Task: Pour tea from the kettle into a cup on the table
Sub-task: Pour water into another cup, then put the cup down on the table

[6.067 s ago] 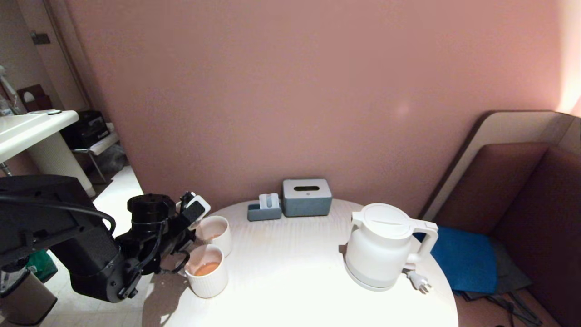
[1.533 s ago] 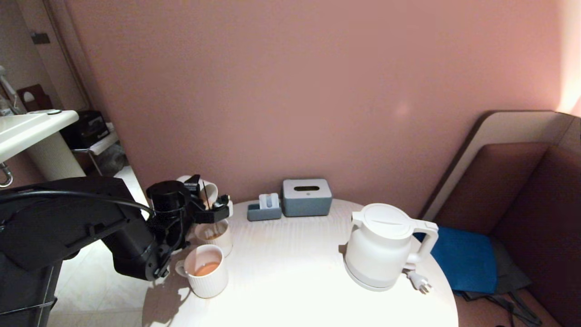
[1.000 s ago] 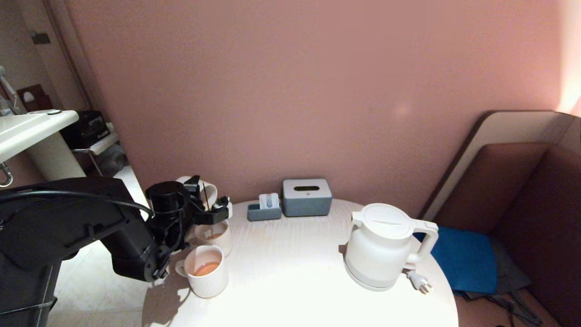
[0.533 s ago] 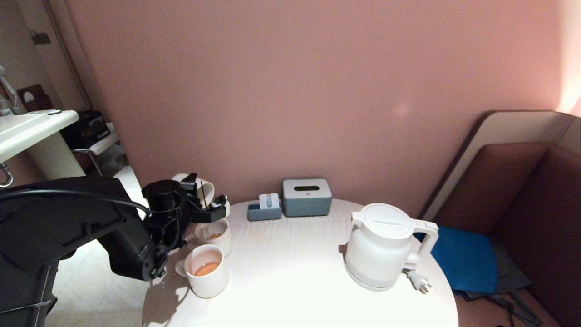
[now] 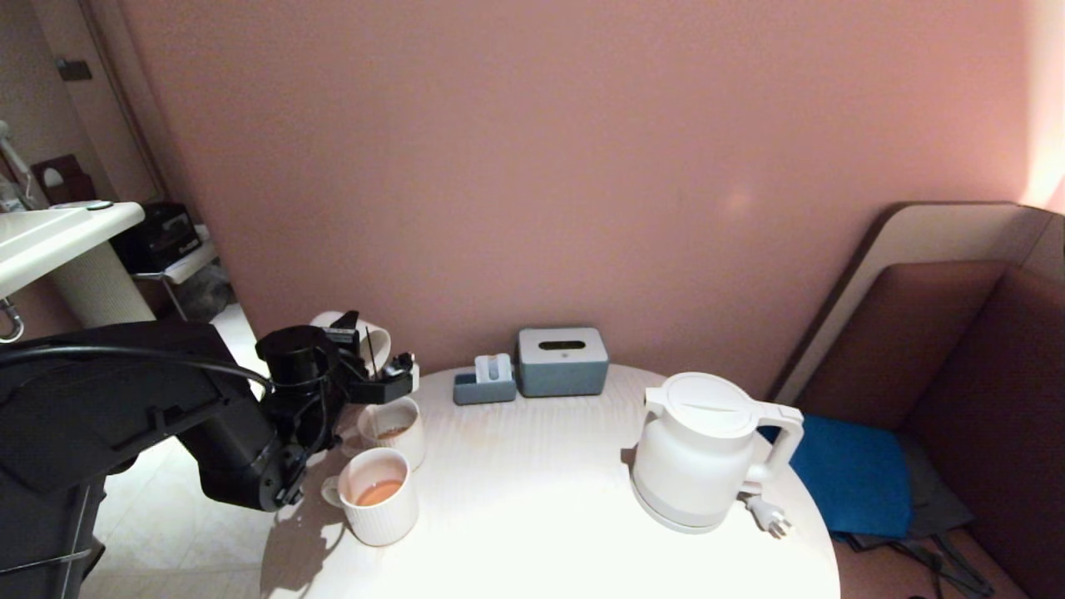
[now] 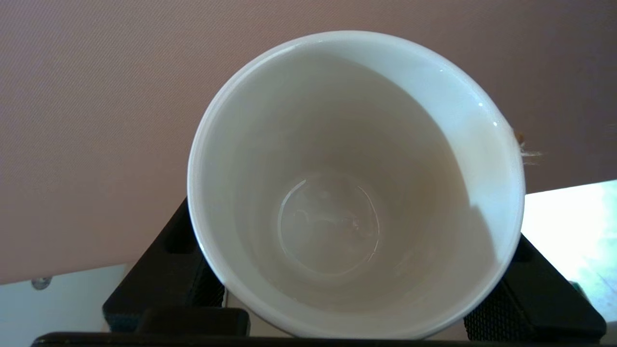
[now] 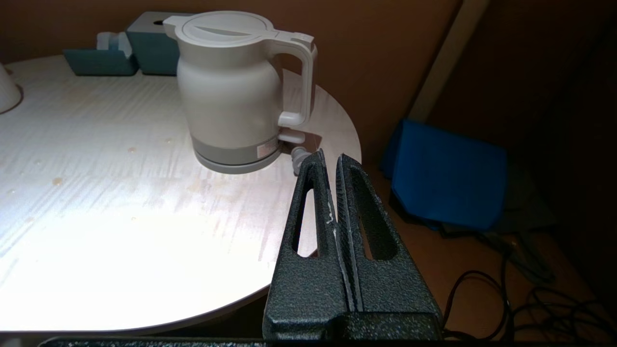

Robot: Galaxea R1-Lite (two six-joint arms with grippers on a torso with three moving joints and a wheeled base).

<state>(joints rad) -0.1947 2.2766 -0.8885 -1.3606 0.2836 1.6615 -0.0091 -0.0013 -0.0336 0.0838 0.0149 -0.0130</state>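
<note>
Kettle point(image 5: 707, 453) stands upright on its round base at the right side of the tabletop point(image 5: 532, 507), lid on, loop handle turned away from the mugs, its short plug point(image 5: 767, 514) lying just beside the base. Well apart from the kettle, across the tabletop, the left pincer point(image 5: 378, 366) holds the cup point(image 6: 354, 185) in the air, pinching it between its two black fingers point(image 6: 532, 294); the cup is tipped on its side with its mouth toward the wrist camera, and its inside looks wet but nearly empty. It hangs just above the far mug point(image 5: 393, 429), which has a little tea at the bottom. The near mug point(image 5: 378, 497) sits just in front of that one and holds tea point(image 5: 379, 492) low in it. Left of the kettle, toward the wall, a grey-blue box point(image 5: 562, 360) with a slot on top stands beside a small grey-blue holder point(image 5: 485, 383). The right pincer point(image 7: 332, 161) hangs off the tabletop's edge on the kettle's handle side, its fingers pressed together and holding nothing. Small drops dot the tabletop between kettle and mugs.
</note>
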